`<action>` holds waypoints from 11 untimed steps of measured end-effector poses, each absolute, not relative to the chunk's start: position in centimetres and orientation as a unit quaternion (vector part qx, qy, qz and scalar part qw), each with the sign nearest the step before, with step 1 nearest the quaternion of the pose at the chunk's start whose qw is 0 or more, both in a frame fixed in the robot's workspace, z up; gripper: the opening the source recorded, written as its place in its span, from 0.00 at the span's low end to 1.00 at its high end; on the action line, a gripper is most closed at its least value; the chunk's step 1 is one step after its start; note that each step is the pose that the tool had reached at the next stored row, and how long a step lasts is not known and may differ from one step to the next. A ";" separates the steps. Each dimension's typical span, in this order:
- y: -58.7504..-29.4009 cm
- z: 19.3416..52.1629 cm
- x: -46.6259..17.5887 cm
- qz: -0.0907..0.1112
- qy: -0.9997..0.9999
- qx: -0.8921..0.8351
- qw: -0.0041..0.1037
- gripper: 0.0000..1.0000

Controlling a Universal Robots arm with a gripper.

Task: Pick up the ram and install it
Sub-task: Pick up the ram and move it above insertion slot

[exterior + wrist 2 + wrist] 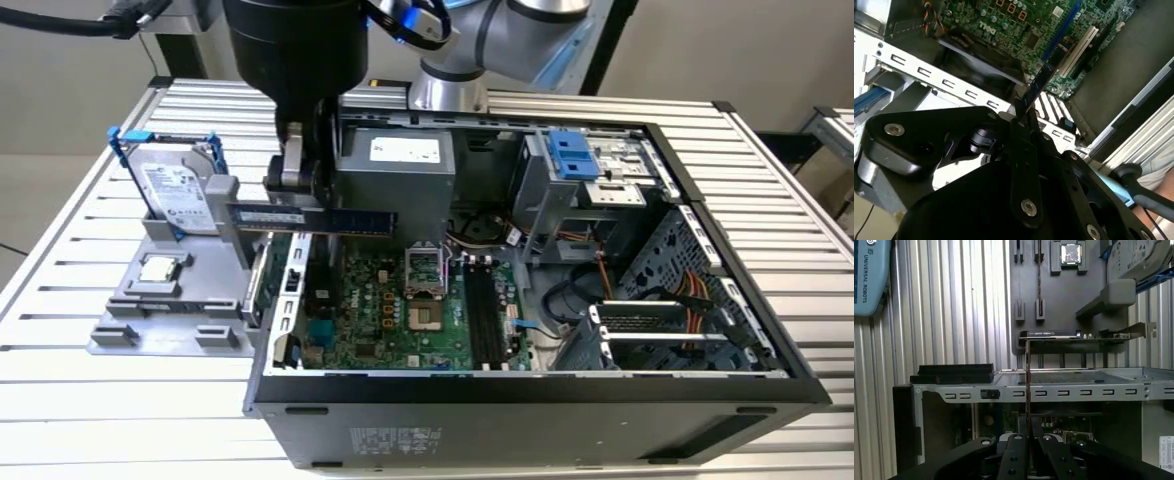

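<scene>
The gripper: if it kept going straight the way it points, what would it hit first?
Probably the case's slotted wall, just under the ram the gripper holds; depth is unclear.

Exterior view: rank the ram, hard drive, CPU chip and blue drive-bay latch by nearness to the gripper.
1. ram: clamped in the gripper.
2. hard drive: upright, toward the exterior view's left.
3. CPU chip: flat on the grey tray, exterior view's lower left.
4. blue drive-bay latch: inside the case, toward the exterior view's right.
</scene>
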State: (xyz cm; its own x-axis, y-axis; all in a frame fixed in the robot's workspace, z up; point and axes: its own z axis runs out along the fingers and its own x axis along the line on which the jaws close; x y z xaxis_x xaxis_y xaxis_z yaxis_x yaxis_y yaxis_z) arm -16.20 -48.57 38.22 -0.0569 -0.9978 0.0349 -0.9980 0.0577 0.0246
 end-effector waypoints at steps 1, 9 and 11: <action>-48.6 38.2 -16.0 0.003 -0.727 0.686 0.021 0.00; -48.6 38.2 -14.3 0.003 -0.727 0.686 0.021 0.00; -48.6 38.2 -13.9 0.003 -0.727 0.686 0.021 0.00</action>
